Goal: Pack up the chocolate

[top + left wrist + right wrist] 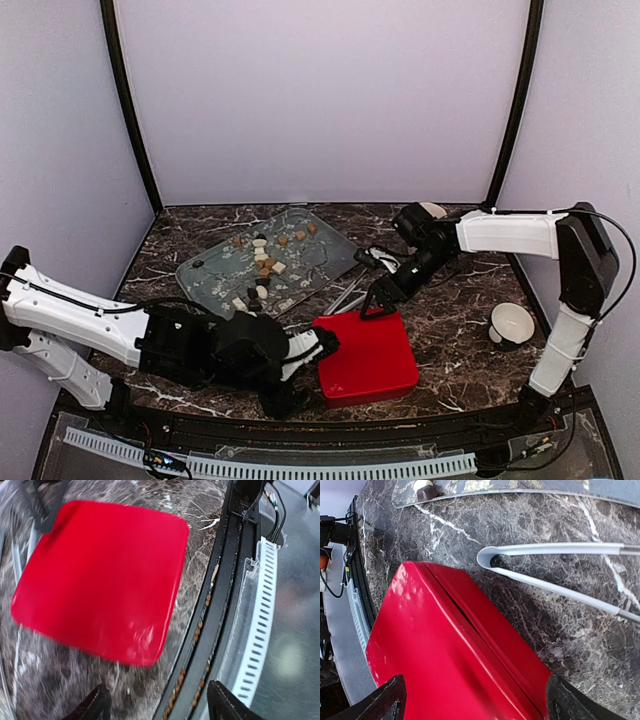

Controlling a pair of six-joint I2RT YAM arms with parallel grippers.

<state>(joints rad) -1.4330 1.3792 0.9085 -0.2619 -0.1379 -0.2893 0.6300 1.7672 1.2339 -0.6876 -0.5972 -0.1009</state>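
Note:
The chocolate (pixel 266 262), small brown, cream and dark lumps, lies scattered on a glass tray (pixel 330 248) at the table's middle left. One dark lump (pixel 427 492) shows at the tray's rim in the right wrist view. A shut red box (pixel 367 358) sits near the front edge. My left gripper (pixel 305 372) hangs open just left of the box (pixel 100 580), its jaws (pixel 160 705) holding nothing. My right gripper (pixel 385 297) stands open over the box's far edge, its fingers (pixel 480 705) spread on either side of the red lid (pixel 445 650).
Metal tongs (pixel 345 293) lie between the tray and the box, their looped end (pixel 492 559) close to the lid. A white mug (pixel 512 325) stands at the right by the right arm's base. The table's black front rail (pixel 220 605) runs beside the left gripper.

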